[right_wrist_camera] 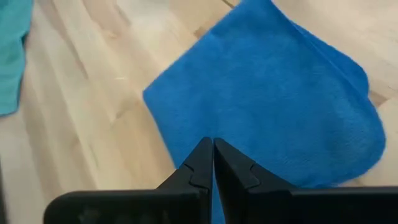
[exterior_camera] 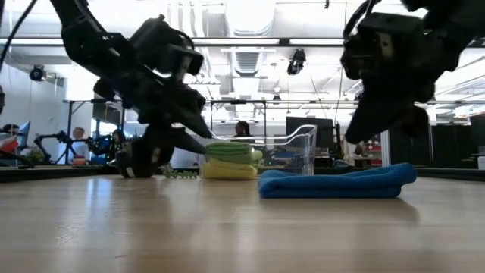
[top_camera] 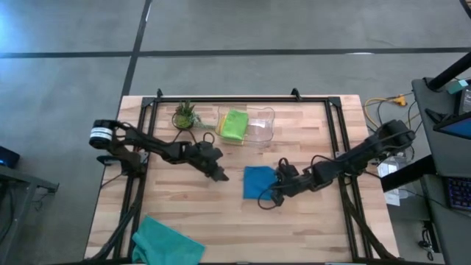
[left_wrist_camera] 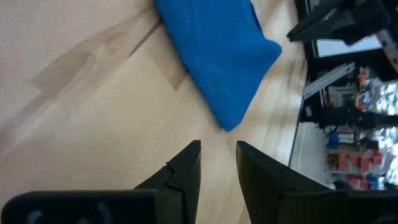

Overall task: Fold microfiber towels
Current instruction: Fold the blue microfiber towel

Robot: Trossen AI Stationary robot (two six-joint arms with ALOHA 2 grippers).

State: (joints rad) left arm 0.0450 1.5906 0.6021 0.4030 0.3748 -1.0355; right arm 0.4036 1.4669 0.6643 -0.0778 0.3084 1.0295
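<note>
Hovered over folded blue towel [right_wrist_camera: 267, 93] with right claw [right_wrist_camera: 213, 152] closed, empty; left claw [left_wrist_camera: 217, 155] slightly parted, empty, nearby.

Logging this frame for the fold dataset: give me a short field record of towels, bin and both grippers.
blue towel: folded, flat on table centre
lime green towel: folded, in the clear bin, on top of the yellow towel
teal towel: unfolded, rumpled, at the table's near left edge
left gripper: slightly open, empty, left of the blue towel, apart from it
right gripper: shut, empty, over the blue towel's near right corner
potted plant: beside the bin, on its left
</note>
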